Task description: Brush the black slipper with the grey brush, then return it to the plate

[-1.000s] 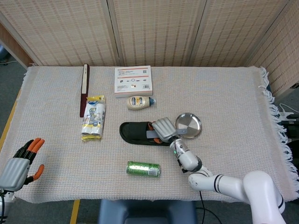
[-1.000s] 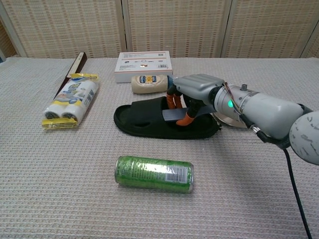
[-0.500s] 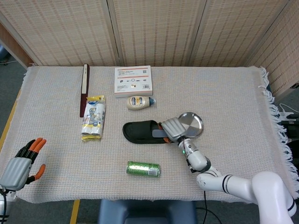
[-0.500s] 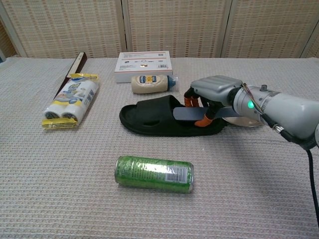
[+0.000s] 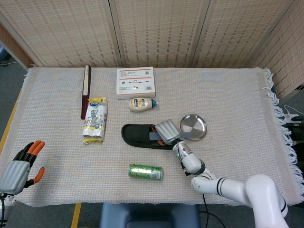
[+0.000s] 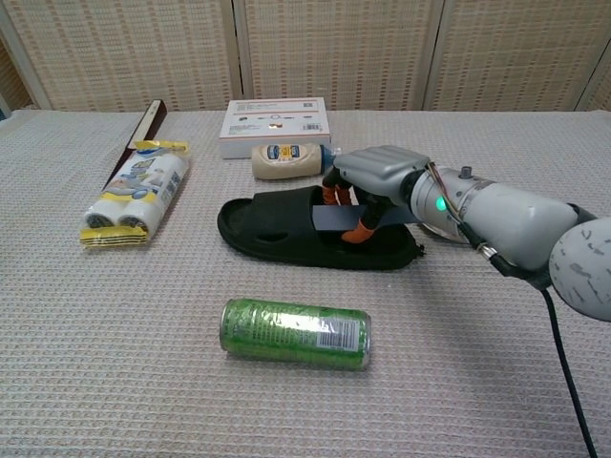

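Right hand [image 6: 377, 181]: grips the grey brush [image 6: 336, 218] over the black slipper [image 6: 310, 237]
Green can [image 6: 296, 334]: at the slipper's 6 o'clock
Plate [image 6: 430, 227]: at its 3 o'clock

A table [image 5: 228, 95] draped in a pale woven cloth [image 5: 57, 156], fringed along its right edge [image 5: 278, 118], stands against folding screens of tan woven panels [image 5: 156, 28] set in light wooden frames. Grey floor [image 5: 9, 80] shows past the table's left side, with a strip of yellow tape [image 5: 76, 214] at the near edge. Even, soft light falls across the scene, casting only faint shadows.
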Available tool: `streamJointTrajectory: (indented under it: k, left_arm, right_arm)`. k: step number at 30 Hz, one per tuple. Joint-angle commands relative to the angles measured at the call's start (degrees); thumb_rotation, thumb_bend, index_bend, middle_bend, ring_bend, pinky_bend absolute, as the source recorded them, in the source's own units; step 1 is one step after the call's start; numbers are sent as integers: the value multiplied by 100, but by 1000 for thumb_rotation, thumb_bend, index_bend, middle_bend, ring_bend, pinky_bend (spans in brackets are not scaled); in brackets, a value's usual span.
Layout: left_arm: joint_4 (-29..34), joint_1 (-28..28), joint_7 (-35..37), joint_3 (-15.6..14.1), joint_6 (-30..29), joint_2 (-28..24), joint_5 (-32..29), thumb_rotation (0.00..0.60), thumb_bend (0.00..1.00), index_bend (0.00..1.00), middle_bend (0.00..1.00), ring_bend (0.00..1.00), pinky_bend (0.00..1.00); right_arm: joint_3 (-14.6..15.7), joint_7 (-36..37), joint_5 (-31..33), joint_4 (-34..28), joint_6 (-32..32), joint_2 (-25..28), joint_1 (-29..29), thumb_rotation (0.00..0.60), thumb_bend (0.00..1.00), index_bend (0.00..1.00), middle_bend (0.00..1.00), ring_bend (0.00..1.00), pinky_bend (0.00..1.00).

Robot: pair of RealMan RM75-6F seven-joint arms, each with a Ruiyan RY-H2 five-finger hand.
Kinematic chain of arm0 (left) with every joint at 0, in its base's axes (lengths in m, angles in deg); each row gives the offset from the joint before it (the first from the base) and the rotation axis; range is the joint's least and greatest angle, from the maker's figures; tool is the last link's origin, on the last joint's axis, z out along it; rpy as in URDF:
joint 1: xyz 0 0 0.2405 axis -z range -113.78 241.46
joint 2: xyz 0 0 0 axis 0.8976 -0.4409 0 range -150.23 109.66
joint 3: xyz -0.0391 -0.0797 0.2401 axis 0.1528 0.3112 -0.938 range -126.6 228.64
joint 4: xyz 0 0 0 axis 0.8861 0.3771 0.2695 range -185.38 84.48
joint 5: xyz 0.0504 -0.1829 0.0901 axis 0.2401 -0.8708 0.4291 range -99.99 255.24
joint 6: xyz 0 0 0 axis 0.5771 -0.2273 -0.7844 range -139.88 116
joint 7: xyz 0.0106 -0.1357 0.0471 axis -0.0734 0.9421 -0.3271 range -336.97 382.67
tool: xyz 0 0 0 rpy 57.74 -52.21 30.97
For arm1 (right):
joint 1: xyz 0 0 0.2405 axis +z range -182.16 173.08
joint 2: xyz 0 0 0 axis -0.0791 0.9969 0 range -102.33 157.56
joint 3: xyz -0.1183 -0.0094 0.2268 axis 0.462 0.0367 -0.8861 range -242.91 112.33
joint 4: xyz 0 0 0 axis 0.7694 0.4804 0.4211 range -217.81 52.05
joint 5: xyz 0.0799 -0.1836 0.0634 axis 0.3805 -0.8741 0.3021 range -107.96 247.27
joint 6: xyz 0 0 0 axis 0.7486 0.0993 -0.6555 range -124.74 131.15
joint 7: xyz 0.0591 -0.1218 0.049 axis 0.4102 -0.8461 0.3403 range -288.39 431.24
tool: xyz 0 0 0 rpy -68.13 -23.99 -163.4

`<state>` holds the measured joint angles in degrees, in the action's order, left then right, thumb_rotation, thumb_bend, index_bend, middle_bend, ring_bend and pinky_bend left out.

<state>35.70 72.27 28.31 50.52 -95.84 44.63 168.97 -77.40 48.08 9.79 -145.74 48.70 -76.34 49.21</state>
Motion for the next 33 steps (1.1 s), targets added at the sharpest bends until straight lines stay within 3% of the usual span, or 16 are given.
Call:
streamJointTrajectory:
  k: [1,11,25,33]
  left_arm:
    - [1,0,-4,-4,1,-1,5,600,461,0,0,0,168]
    - [15,34,-48,-10,53,24,26,600,461,0,0,0,169]
    - [8,25,25,-7,36,-4,6,600,459,0,0,0,169]
    - [13,-3,16,-17,-9,-12,24,600,459,0,0,0,169]
  right_arm:
    - [86,-113,18,-83,15,143,-71,600,246,885,602,519,729]
    - [266,-567,289,-610,-1,746,-236,600,247,885,602,519,730]
    - [35,-464,361,-348,-76,195,98,600,247,885,603,519,730]
    - [216,-630,400,-530,54,504,-70,600,248,885,602,519,730]
